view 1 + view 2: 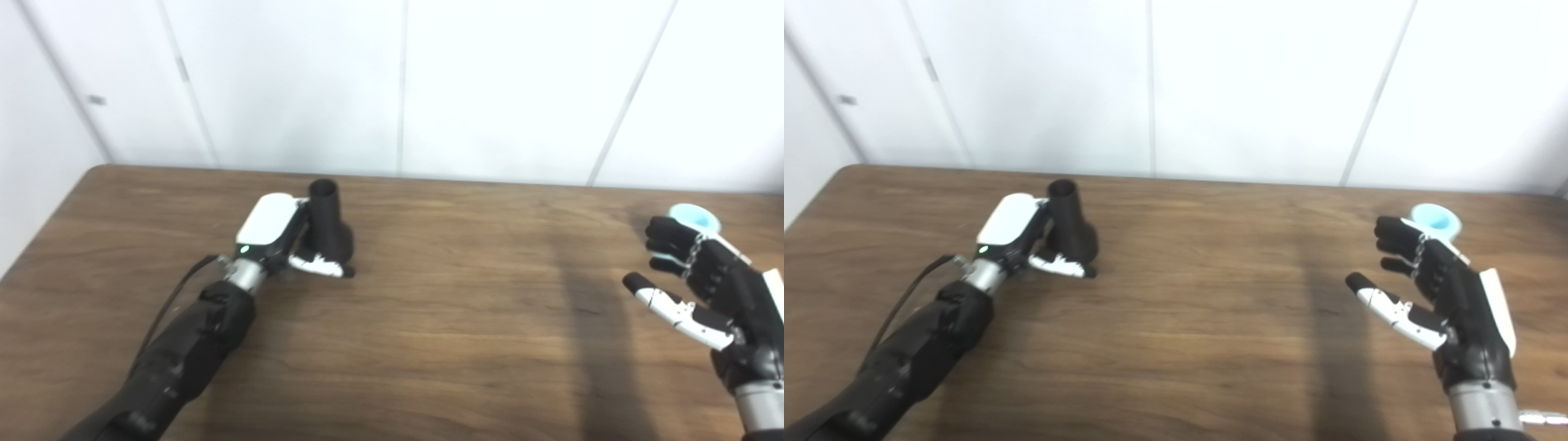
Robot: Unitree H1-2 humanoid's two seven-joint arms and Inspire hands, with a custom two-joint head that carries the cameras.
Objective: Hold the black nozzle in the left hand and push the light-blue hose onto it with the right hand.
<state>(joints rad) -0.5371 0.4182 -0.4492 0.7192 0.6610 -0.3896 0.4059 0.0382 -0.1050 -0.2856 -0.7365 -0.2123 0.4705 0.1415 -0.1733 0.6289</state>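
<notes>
Left hand point(288, 236) grips the upright nozzle point(327, 217) on the desk point(429, 343). Right hand point(698, 288) open, empty, just before the hose point(695, 217).

**Brown table, white panelled wall**

A dark brown wooden table point(429, 343) with a visible lengthwise grain fills the lower part of both views, its far edge running straight across and its far left corner rounded. A broad soft shadow band crosses the tabletop on the right side, from the far edge toward the near one.

Behind the table stands a white panelled wall point(502, 86), brightly lit, divided by thin grey seams point(1150, 86) that run from the top down to the table's far edge. On the left panel sits a small grey fitting point(96, 100), too blurred to identify.
</notes>
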